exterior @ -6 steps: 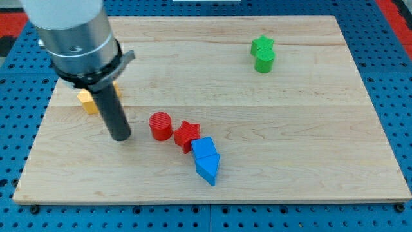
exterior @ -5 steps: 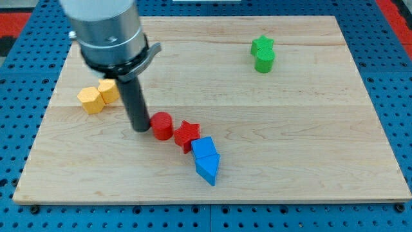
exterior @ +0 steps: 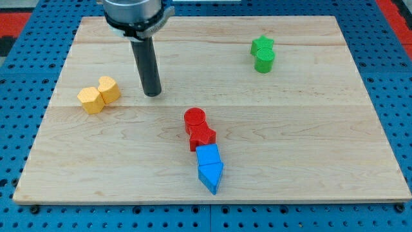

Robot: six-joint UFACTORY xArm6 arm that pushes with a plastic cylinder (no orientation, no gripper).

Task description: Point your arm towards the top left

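My tip (exterior: 152,94) rests on the wooden board (exterior: 309,129), in its upper left part. It stands just right of two yellow blocks (exterior: 98,95) and apart from them. A red cylinder (exterior: 195,120) and a red star (exterior: 203,136) sit below and to the right of the tip, touching each other. Two blue blocks (exterior: 209,166) lie just under the red star in one line. A green star (exterior: 262,44) and a green cylinder (exterior: 264,60) sit together at the upper right.
The board lies on a blue pegboard table (exterior: 19,129). A red patch (exterior: 16,22) shows at the view's top left corner.
My tip moved right and up, from left of the red cylinder to the upper left part of the board. The red and blue blocks shifted right into a more upright line.
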